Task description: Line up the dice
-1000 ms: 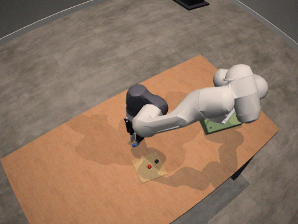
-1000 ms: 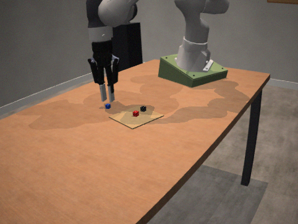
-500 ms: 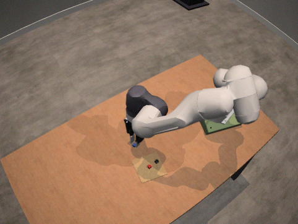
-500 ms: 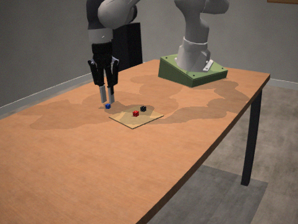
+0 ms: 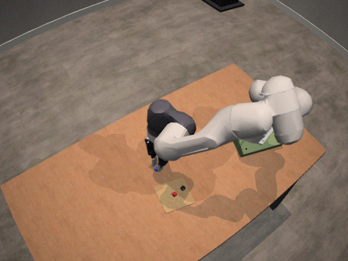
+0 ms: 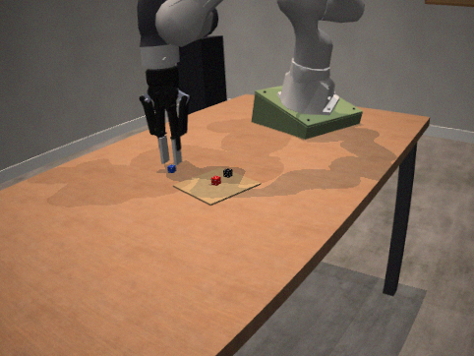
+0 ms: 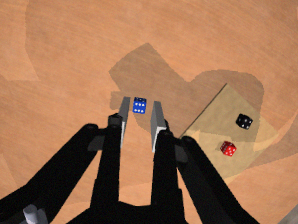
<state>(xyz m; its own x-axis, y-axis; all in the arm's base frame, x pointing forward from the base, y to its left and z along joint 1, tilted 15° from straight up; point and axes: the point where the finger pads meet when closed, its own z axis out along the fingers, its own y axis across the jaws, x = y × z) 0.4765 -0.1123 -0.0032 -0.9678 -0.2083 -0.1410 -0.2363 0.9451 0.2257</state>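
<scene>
A small blue die (image 5: 156,168) (image 6: 171,168) (image 7: 139,106) lies on the bare table, just off the tan mat's (image 5: 170,202) (image 6: 211,193) (image 7: 213,129) far-left corner. A red die (image 5: 174,194) (image 6: 215,180) (image 7: 228,148) and a black die (image 5: 183,188) (image 6: 227,172) (image 7: 244,121) lie on the mat, close together, the black one nearer the robot's base. My gripper (image 5: 157,165) (image 6: 170,158) (image 7: 140,109) points straight down right over the blue die. Its fingers stand narrowly parted, a little wider than the die, with their tips just above it. Nothing is held.
The green base block (image 5: 257,146) (image 6: 305,115) of the arm stands at the table's far end. A dark box (image 6: 204,69) stands behind the table. The table's edge runs to the right of the mat.
</scene>
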